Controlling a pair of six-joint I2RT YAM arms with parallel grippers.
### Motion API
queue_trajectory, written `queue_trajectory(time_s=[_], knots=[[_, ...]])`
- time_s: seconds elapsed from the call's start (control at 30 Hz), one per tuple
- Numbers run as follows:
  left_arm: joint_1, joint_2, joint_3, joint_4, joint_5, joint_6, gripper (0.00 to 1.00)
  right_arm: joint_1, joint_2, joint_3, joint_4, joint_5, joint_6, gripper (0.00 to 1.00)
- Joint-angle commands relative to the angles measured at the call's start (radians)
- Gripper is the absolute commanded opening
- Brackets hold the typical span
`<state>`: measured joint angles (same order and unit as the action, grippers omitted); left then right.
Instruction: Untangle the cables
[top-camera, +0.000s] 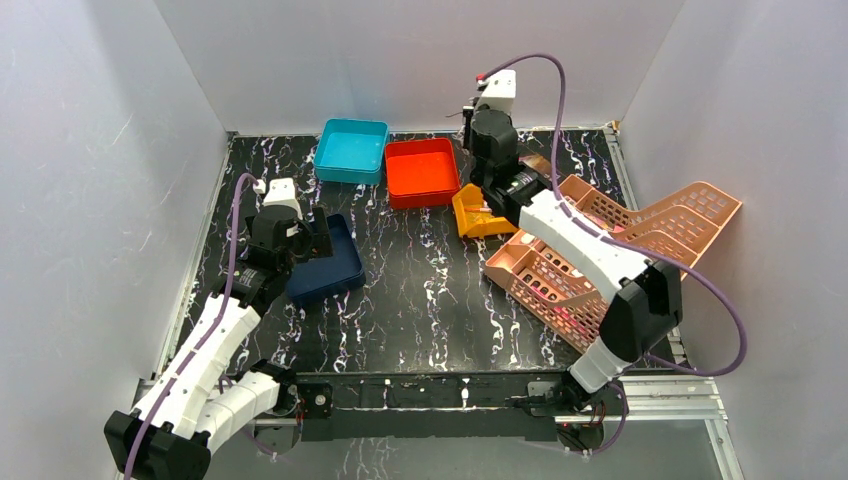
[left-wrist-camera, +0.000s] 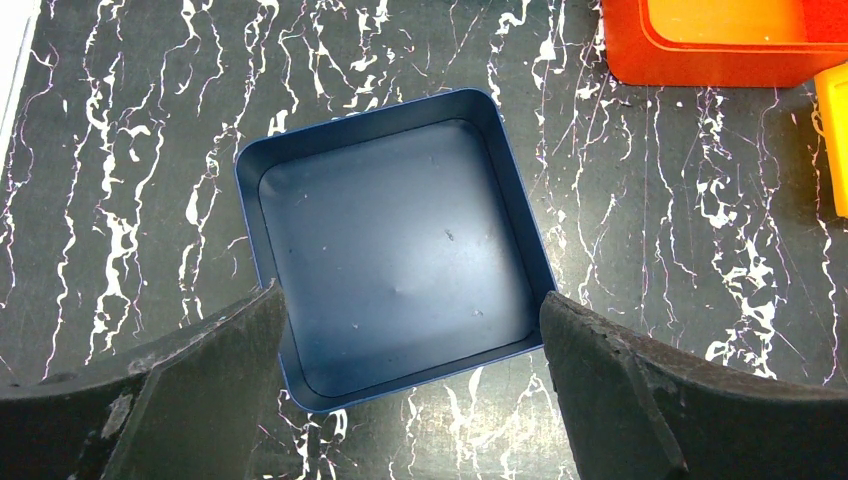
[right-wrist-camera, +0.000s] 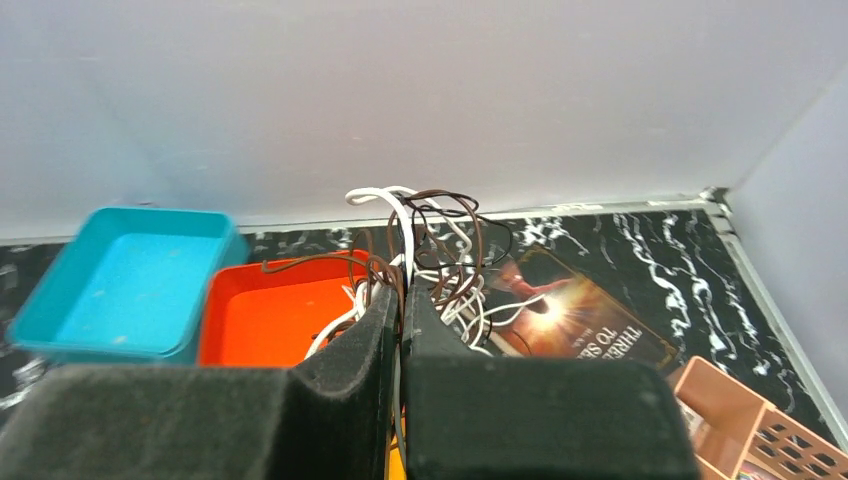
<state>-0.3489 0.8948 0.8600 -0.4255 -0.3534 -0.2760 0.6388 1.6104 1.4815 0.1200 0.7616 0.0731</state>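
Seen from above, my left gripper (top-camera: 318, 238) hung over a navy tray (top-camera: 330, 268). My right arm (top-camera: 585, 240) reached to the far side of the table (top-camera: 430, 290), past a yellow bin (top-camera: 478, 218) and a pink basket (top-camera: 690, 215). The cables were too small to make out in this view.

Seen from my left wrist, the fingers (left-wrist-camera: 230, 350) stood wide apart and held nothing. The navy tray lay directly below and between them, with a red tray (left-wrist-camera: 700, 50) ahead to the right.

Seen from my right wrist, my right gripper (right-wrist-camera: 400, 300) was pinched tight on the cables (right-wrist-camera: 440, 230), a tangle of white and dark loops rising from between the fingertips. The red tray sat just beyond them, a teal tray (right-wrist-camera: 130, 280) ahead to the left and a book (right-wrist-camera: 585, 315) ahead to the right.
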Motion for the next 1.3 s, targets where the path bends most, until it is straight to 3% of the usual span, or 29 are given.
queue_trajectory(time_s=[0.0, 0.27, 0.33, 0.47, 0.57, 0.63, 0.7, 1.0, 1.1, 1.27], knots=[[0.005, -0.010, 0.001, 0.007, 0.001, 0.009, 0.98, 0.073, -0.101, 0.074, -0.035, -0.059, -0.023, 0.00], [0.005, -0.006, 0.001, 0.007, -0.007, 0.011, 0.98, 0.203, -0.239, 0.021, -0.246, -0.364, 0.096, 0.00], [0.005, -0.005, 0.000, 0.009, -0.009, 0.009, 0.98, 0.212, -0.277, -0.033, -0.317, -0.557, 0.157, 0.01], [0.005, 0.013, 0.004, 0.008, 0.000, 0.012, 0.98, 0.214, -0.290, -0.218, -0.343, -0.695, 0.230, 0.02], [0.005, 0.006, 0.002, 0.008, -0.003, 0.013, 0.98, 0.214, -0.253, -0.332, -0.305, -0.747, 0.259, 0.09], [0.005, 0.001, -0.001, 0.006, -0.007, 0.014, 0.98, 0.212, -0.211, -0.383, -0.292, -0.788, 0.269, 0.24], [0.005, -0.002, -0.002, 0.008, -0.007, 0.012, 0.98, 0.213, -0.158, -0.408, -0.310, -0.794, 0.282, 0.45], [0.005, 0.001, -0.008, 0.056, 0.121, -0.011, 0.98, 0.213, -0.229, -0.429, -0.434, -0.603, 0.296, 0.76], [0.005, -0.019, -0.016, 0.070, 0.146, -0.031, 0.98, 0.213, -0.243, -0.431, -0.445, -0.634, 0.269, 0.76], [0.005, 0.014, -0.007, 0.059, 0.308, -0.097, 0.98, 0.214, -0.281, -0.445, -0.461, -0.676, 0.250, 0.75]])
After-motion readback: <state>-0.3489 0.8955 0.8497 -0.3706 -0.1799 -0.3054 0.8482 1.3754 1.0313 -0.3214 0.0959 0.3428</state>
